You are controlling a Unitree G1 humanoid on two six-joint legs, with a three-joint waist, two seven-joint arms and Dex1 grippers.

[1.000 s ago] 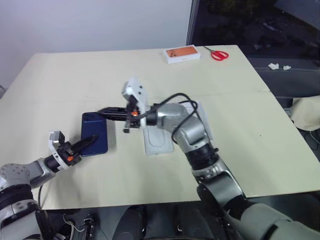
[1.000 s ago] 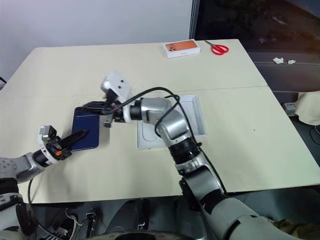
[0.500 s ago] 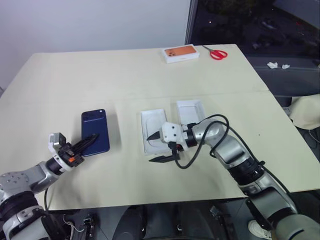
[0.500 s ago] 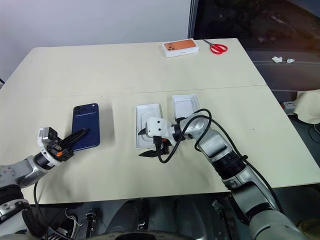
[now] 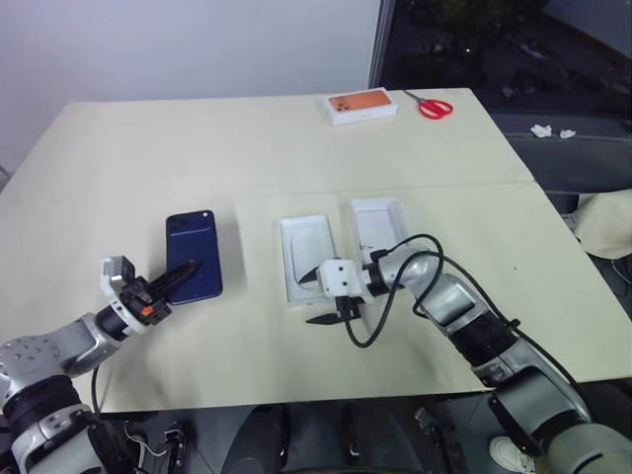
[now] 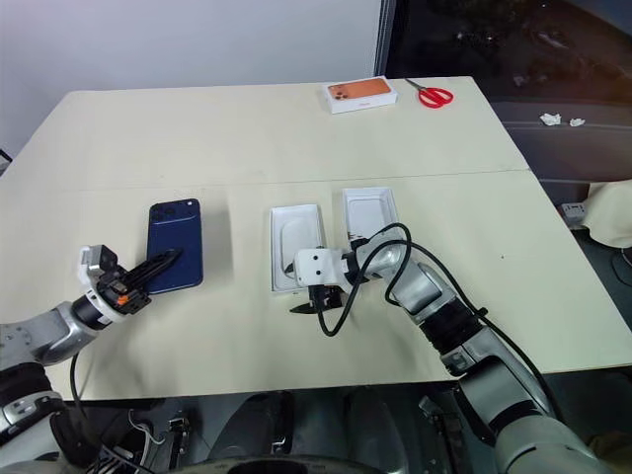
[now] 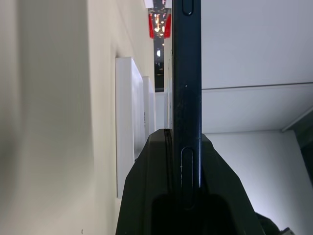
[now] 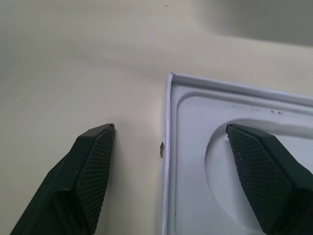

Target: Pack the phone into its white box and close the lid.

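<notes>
Holding the phone (image 5: 194,255) by its near end, left gripper (image 5: 170,285) pinching it above the table's (image 5: 118,168) left half. Straddling the box's (image 5: 308,259) near rim, right gripper (image 5: 323,296) spread, lid (image 5: 378,225) alongside. Next, probably: closing right gripper on the rim.

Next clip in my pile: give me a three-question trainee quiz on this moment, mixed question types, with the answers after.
1. True or false: the left gripper is shut on the phone.
2. The right gripper, jaws open, straddles which thing?
A. the scissors
B. an edge of the white box
C. the orange-printed box
3. Fill in: the two white trays lie side by side on the table, and the tray farther from the phone is the ____.

Key
1. true
2. B
3. lid
</notes>
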